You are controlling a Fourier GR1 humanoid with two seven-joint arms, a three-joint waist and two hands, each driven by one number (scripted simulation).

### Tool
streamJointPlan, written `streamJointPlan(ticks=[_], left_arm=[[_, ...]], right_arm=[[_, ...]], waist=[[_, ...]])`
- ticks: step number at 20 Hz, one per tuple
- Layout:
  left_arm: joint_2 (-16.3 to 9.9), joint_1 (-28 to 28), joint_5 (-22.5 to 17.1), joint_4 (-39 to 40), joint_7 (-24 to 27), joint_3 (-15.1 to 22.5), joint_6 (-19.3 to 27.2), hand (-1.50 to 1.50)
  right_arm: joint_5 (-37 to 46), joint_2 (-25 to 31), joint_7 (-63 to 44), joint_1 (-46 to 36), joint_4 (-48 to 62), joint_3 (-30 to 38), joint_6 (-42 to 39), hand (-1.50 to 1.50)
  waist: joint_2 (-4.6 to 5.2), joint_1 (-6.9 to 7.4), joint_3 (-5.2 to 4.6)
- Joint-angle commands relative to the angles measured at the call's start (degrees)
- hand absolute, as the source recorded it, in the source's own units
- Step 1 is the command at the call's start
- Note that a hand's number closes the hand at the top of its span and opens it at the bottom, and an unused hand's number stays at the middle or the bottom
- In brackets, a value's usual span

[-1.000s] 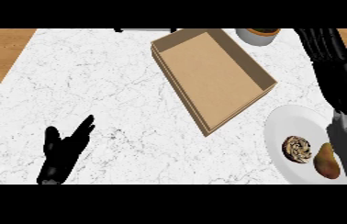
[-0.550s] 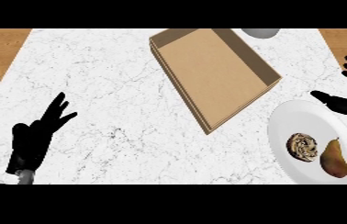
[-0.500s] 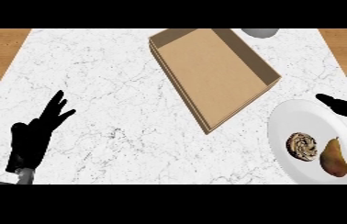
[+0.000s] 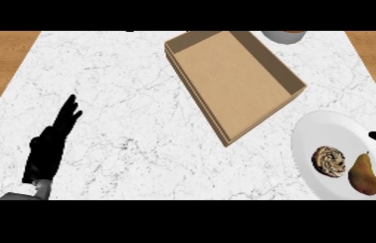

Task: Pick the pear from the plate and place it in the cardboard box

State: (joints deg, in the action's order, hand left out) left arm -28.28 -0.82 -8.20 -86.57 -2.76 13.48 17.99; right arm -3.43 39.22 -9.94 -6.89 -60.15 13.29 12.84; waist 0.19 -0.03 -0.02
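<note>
The left robot hand (image 4: 50, 146) rests open, fingers straight, on the table (image 4: 125, 87). The pear (image 4: 362, 173) lies far to its right on the plate (image 4: 312, 142), close beside a pastry (image 4: 332, 161). Only a tip of the right robot hand (image 4: 371, 134) shows; its state cannot be told. Risk: grasping may nudge the pastry or roll the pear off the plate.

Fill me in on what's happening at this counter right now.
Nothing is being held. The pear lies on the white plate at the right edge, beside a round pastry. The cardboard box sits open, with nothing in it. The left robot hand rests open at lower left. Only a dark tip of the right robot hand shows above the pear.
</note>
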Motion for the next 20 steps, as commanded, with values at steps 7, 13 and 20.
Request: streamJointPlan(ticks=[7, 13, 20], left_arm=[[2.0, -1.3, 1.8, 0.6, -0.1, 0.6, 1.1, 0.0], [2.6, -0.4, 3.0, 1.0, 0.5, 1.3, 0.6, 0.0], [1.8, 0.5, 3.7, -3.0, -3.6, -2.3, -1.4, 0.0]], right_arm=[[1.0, 17.3, -18.3, -3.5, -0.2, -10.9, -32.4, -1.5], [-4.8, 18.6, -29.5, -8.5, -0.4, -14.3, -49.7, -1.5], [-3.1, 12.9, -37.6, -10.2, -0.3, -14.0, -50.5, -1.5]], waist=[[0.04, 1.26, -0.14], [-0.11, 1.02, -0.1], [-0.24, 0.29, 0.01]])
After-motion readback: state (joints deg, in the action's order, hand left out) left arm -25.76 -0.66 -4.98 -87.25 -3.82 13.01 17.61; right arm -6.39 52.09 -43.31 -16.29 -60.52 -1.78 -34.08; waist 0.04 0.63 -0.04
